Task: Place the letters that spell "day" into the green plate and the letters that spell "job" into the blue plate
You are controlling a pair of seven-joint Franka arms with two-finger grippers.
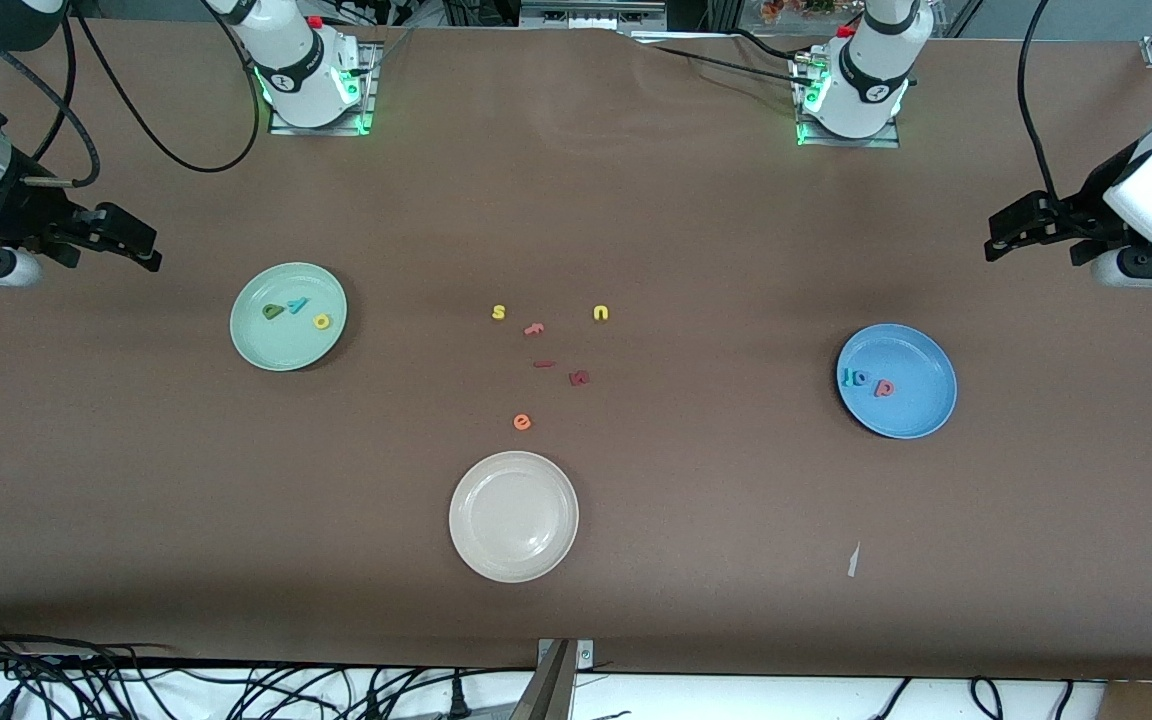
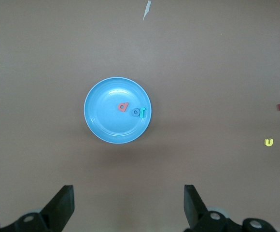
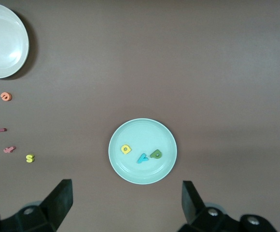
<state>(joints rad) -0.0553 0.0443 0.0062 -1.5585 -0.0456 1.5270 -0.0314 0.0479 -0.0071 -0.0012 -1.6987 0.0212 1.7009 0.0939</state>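
Mint-green first: I've got the right gripper (image 1: 141, 245) parked up over the right arm's end of the table, fingers spread wide, holding nothing, waiting. Just nearer the camera sits the green plate (image 1: 266, 352), and inside it I count 3 letters: the dark green "d" (image 1: 273, 311), the teal "y" (image 1: 296, 305) touching it, and the yellow "a" (image 1: 322, 321) just beside. So "day" looks done to me.

Sweeping toward the middle, I see the leftovers on the bare cloth: yellow "s" (image 1: 499, 312), pink "f" (image 1: 534, 328), a small red bar (image 1: 544, 364), a dark red letter (image 1: 579, 377) I can't read, yellow "u" (image 1: 601, 313), orange "e" (image 1: 522, 422). Nearer the camera than all of those, the cream-white plate (image 1: 471, 552) holds nothing.

On to the blue plate (image 1: 921, 415): teal "j" (image 1: 847, 377), blue "o" (image 1: 862, 379) and salmon "b" (image 1: 883, 387), in a row, the first two touching. "Job" looks done too.

Over the left arm's end, the left gripper (image 1: 996, 242) hangs idle, jaws wide apart, empty.

If I had to shift any letter, I'd judge them featherlight, soft foam, easy to squash or flick away; I'd pinch across a straight stem, coming straight down.
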